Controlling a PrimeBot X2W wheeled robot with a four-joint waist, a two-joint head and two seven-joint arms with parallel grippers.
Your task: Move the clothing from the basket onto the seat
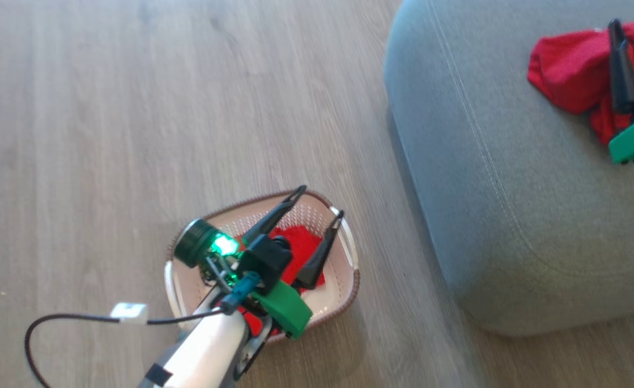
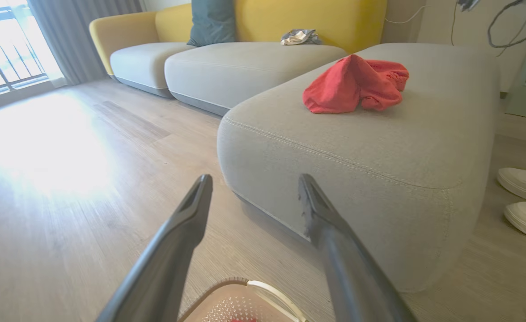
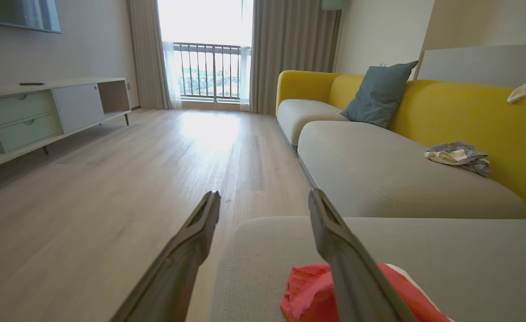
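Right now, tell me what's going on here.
A two-armed robot is shifting laundry from the basket to the grey seat. One red garment lies on the seat, with the right gripper open over it, holding nothing. The other garment is in the basket on the wooden floor, and the left gripper hangs open above it, not yet gripping.

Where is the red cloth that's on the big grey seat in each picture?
Head view: the red cloth is at the top right, on the grey seat.
Left wrist view: upper middle, a little to the right, on top of the seat.
Right wrist view: at the bottom edge, right of middle.
Shared landmark: the grey seat under it.
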